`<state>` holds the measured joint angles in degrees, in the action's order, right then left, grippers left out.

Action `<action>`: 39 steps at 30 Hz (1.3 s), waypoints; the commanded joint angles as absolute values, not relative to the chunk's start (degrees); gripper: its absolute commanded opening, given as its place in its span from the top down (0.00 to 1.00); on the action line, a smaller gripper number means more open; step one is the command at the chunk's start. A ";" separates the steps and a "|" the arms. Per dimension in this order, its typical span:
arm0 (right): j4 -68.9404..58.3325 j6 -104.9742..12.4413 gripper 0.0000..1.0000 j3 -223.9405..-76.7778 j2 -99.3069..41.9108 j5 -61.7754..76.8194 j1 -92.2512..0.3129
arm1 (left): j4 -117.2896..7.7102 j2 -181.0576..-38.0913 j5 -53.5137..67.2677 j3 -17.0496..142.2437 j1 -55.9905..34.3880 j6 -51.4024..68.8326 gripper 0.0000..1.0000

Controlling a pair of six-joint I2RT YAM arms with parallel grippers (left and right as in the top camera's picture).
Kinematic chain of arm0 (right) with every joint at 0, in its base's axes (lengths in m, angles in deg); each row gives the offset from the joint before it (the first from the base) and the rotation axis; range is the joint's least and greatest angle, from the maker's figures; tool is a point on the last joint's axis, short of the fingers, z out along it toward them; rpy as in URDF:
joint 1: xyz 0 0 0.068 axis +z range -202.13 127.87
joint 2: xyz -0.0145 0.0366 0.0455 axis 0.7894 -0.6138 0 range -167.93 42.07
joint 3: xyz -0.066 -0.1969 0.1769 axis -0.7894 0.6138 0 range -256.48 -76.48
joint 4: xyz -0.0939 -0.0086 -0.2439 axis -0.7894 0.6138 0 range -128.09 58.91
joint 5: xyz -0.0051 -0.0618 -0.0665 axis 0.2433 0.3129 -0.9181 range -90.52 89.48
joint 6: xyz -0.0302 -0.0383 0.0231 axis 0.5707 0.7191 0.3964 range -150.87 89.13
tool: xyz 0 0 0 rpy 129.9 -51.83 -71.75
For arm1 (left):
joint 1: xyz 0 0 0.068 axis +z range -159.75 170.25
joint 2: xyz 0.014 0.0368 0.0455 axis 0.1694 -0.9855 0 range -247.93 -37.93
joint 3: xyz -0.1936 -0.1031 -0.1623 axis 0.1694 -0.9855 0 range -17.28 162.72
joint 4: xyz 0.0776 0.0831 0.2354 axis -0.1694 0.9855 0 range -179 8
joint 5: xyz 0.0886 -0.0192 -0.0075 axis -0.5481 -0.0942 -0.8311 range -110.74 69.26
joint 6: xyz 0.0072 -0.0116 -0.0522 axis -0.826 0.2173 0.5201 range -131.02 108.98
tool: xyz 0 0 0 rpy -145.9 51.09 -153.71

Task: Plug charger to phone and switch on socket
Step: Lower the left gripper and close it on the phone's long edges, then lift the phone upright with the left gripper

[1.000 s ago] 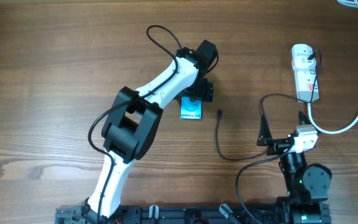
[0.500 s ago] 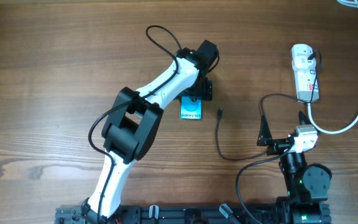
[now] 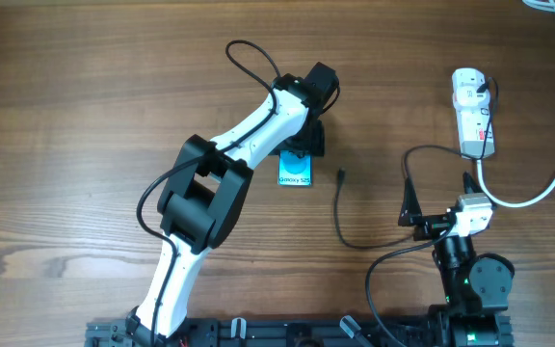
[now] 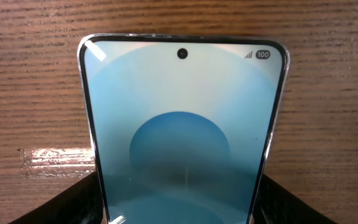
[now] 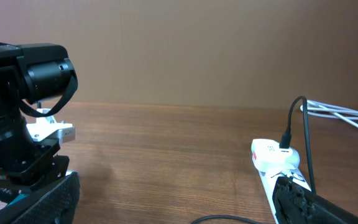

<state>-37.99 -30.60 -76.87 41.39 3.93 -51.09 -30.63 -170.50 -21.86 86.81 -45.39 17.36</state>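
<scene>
Shift: phone [image 3: 295, 173] nudged and twisted slightly with the left gripper [image 3: 301, 152].
Left jaws: clamped on the phone's long edges, its length running straight ahead.
Charger [image 3: 341, 175]: tip just beside those jaws, toward the right gripper [image 3: 410, 204].
Right jaws: spread, empty, nearer the cable.

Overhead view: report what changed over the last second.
The left pincer drew in slightly around the phone, apparently gripping its sides; the phone barely shifted. The right pincer, charger and socket stayed put.
</scene>
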 commanded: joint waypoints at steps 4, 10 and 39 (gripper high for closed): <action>-38.14 -31.03 0.00 -76.78 41.65 3.16 -50.81 | -27.87 -168.60 -15.29 85.98 -44.91 18.41 0.30; -38.14 -31.03 0.00 -76.78 41.65 3.18 -50.81 | -27.81 -158.20 9.39 85.98 -38.57 18.41 0.30; -38.14 -31.03 0.00 -76.78 41.65 3.18 -50.81 | -28.11 -154.92 69.63 85.96 -16.52 44.72 0.40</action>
<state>-37.97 -30.60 -76.89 41.39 3.90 -51.09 -27.72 -156.34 66.39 85.85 -18.62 43.19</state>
